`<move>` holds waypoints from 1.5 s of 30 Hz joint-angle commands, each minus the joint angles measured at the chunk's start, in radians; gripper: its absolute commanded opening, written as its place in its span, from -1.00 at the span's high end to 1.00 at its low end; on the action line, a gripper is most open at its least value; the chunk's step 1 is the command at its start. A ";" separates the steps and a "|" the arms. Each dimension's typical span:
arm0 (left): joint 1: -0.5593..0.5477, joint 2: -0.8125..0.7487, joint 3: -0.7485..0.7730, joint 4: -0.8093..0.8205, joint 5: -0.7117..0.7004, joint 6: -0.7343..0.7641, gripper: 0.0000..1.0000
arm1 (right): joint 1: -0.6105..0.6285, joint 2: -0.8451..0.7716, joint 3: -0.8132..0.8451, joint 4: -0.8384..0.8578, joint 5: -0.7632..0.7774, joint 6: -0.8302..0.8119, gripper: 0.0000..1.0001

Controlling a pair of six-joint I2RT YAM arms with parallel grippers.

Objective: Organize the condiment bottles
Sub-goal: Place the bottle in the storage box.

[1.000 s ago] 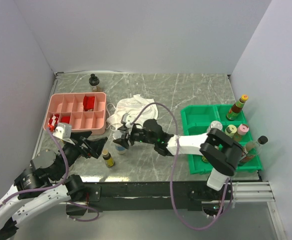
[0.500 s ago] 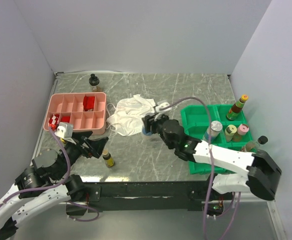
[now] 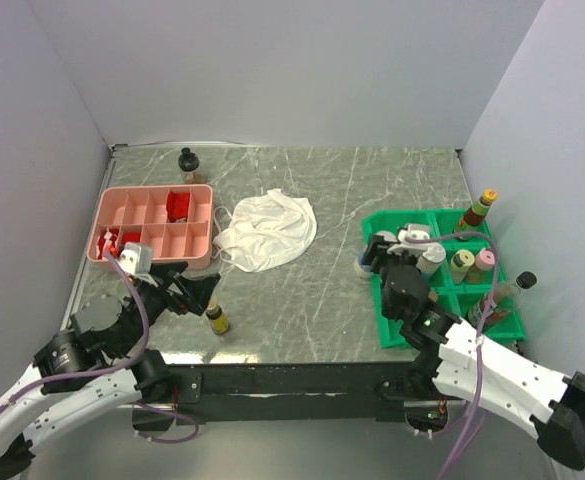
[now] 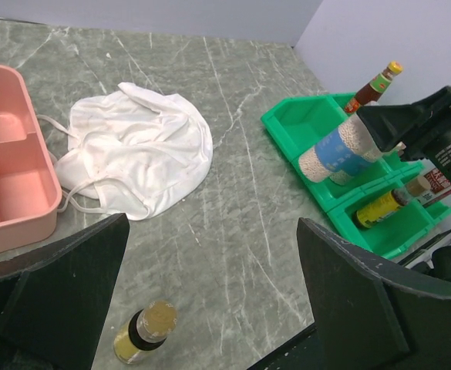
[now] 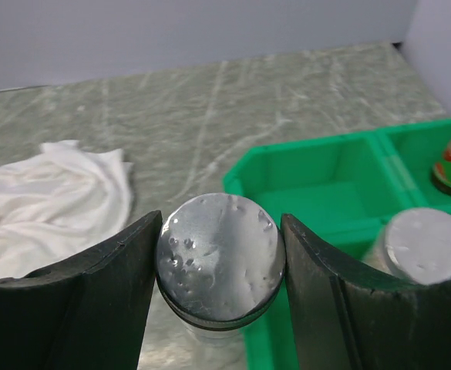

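Right wrist view, right end effector (image 5: 220,231) clamped on silver-capped jar (image 5: 219,262), green tray (image 5: 310,196) just beyond and to its right, white cloth (image 5: 52,204) well off to its left, left wrist view, left end effector (image 4: 213,254) spread open, yellow-capped bottle (image 4: 146,331) upright on the counter (image 4: 240,223) beneath, nearer its left finger.

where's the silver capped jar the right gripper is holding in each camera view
top external: mostly hidden under the right gripper, at the left edge of the green tray.
left wrist: right of centre, the blue-labelled jar over the green tray, with the gripper on its right.
right wrist: bottom centre, its silver cap between the two fingers.
shared landmark: the white cloth, seen in all three.
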 commanded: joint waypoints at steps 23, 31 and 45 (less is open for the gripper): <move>0.007 -0.017 0.015 0.018 -0.008 0.015 -0.94 | -0.148 -0.132 -0.235 0.327 -0.030 -0.287 0.76; 0.007 -0.011 0.016 0.016 -0.006 0.014 -0.94 | -0.173 -0.079 -0.233 0.314 0.005 -0.276 0.70; 0.007 -0.011 0.018 0.015 -0.011 0.012 -0.93 | -0.232 -0.028 -0.216 0.262 -0.012 -0.201 0.12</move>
